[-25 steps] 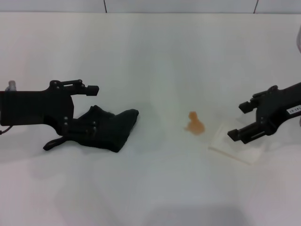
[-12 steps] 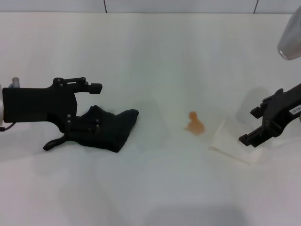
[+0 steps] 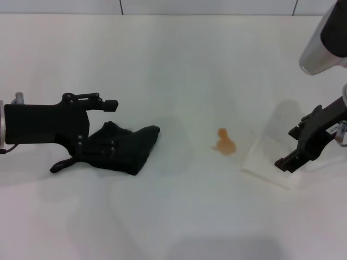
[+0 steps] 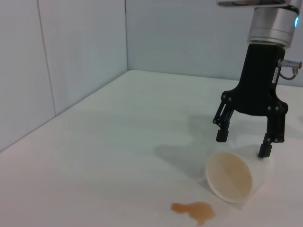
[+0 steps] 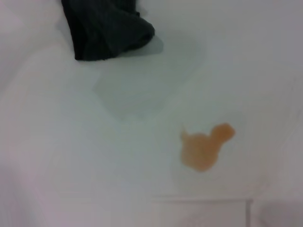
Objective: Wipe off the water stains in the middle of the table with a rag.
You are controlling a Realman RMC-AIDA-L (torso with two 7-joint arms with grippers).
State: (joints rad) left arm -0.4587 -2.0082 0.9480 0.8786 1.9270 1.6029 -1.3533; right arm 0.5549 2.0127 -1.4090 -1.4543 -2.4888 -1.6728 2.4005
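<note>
The water stains (image 3: 225, 143) are a small orange blotch on the white table (image 3: 179, 216), near its middle; the left wrist view shows the blotch (image 4: 194, 210) and so does the right wrist view (image 5: 206, 146). The black rag (image 3: 130, 149) lies crumpled left of the blotch, and one end of the rag (image 5: 106, 28) shows in the right wrist view. My left gripper (image 3: 108, 124) is open at the rag's left end, its lower finger over the cloth. My right gripper (image 3: 288, 146) hangs open at the right, and the left wrist view shows it (image 4: 242, 144) above a tipped cup.
A pale cup (image 3: 271, 157) lies on its side just right of the blotch, its mouth (image 4: 229, 177) facing the left arm. A wall edge (image 3: 206, 13) runs along the table's far side.
My right gripper has moved slightly to the right and downward, toward the tipped cup. The left gripper has edged slightly right over the rag. Rag and blotch have not moved.
</note>
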